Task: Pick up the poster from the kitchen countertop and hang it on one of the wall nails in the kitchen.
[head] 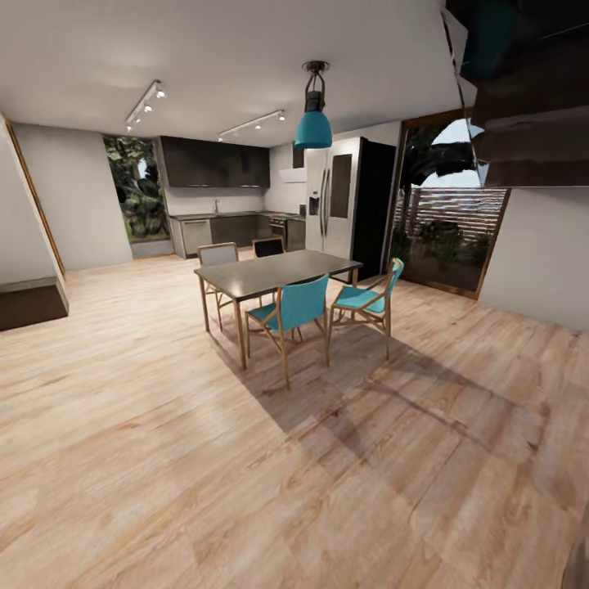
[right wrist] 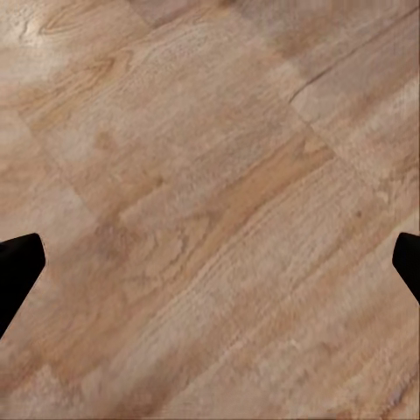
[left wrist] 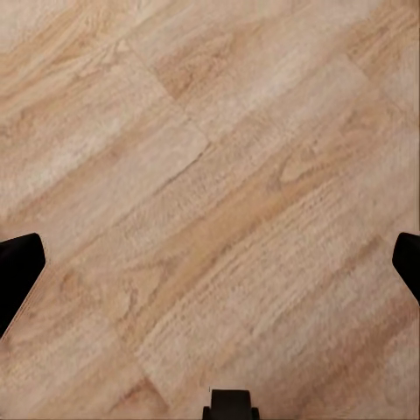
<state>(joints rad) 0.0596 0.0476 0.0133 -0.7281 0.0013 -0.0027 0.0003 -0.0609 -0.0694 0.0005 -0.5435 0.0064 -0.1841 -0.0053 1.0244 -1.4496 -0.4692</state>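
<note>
Looking across the room from my head camera, I see the kitchen countertop (head: 214, 216) as a thin dark strip far ahead against the back wall, above dark cabinet fronts (head: 233, 231) and below dark upper cabinets (head: 214, 162). It is too small and distant for me to tell whether the poster lies on it.

Nearer to me, between my position and the kitchen, stands a dining tabletop (head: 274, 272) with a dark surface on wooden legs. Two teal chairs (head: 288, 315) sit at its near side, and two more chairs at the far side. A teal pendant lamp (head: 313, 123) hangs above it. A steel fridge (head: 331, 199) stands beside the kitchen, next to a large window (head: 446, 229).

Both wrist cameras look down at the wooden floor (left wrist: 210, 192). My left fingers (left wrist: 17, 271) show as dark tips at opposite edges, spread wide with bare planks between them. My right fingers (right wrist: 17, 267) are likewise spread wide, nothing between them but floor.
</note>
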